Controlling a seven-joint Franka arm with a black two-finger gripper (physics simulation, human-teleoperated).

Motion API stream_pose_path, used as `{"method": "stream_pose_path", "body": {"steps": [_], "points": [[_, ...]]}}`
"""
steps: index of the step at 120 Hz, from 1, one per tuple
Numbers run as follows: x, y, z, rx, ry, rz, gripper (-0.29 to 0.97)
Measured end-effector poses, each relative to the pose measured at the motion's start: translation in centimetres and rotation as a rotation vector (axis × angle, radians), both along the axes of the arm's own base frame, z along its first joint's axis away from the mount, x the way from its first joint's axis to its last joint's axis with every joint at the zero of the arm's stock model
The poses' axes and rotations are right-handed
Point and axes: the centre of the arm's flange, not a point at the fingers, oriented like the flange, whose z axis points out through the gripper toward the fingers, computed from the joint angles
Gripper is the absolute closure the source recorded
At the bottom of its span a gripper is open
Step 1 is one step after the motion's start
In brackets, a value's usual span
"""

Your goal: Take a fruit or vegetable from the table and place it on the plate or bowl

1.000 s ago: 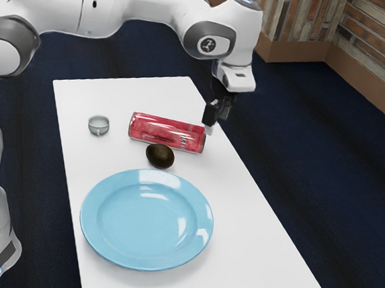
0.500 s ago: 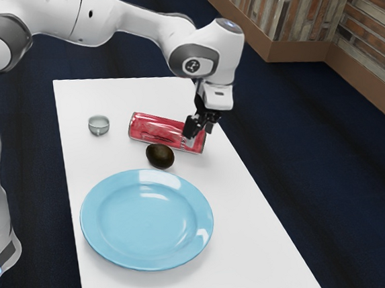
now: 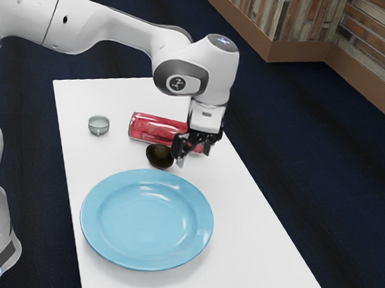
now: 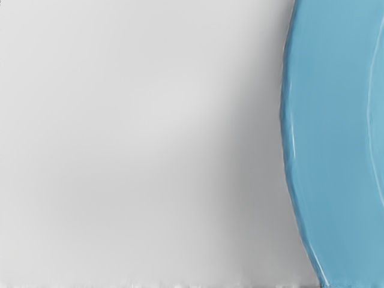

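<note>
Pincer [image 3: 191,149] hangs released, fingers apart, at frame centre just right of the avocado [image 3: 157,155]. The avocado lies on the white surface [image 3: 254,233] between the red can [image 3: 152,126] and the blue plate [image 3: 145,219]. Judged step: approach for pickup. The next move calls for centring over the avocado, descending and clenching.

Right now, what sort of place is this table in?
Probably a plain simulated indoor room: a white rectangular table stands on dark blue carpet-like floor, with a brick-patterned wall and brown baseboard beyond.

Red can [image 3: 153,126] on side, sm clear cup [image 3: 98,124] nearby, dk blue floor [image 3: 330,172]
</note>
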Motion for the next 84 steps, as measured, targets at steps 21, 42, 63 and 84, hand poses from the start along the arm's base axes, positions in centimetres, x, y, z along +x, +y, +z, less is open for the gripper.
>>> {"method": "stream_pose_path", "body": {"steps": [21, 42, 63, 84], "points": [[0.1, 2.7, -0.1, 0.013, 0.004, 0.023, 0.0], [-1.5, 6.3, -0.7, 0.026, 0.022, 0.049, 0.0], [-3.2, 7.4, -0.8, 0.026, 0.029, 0.04, 0.0], [-3.7, 7.5, -1.7, 0.027, 0.047, 0.02, 0.0]]}}
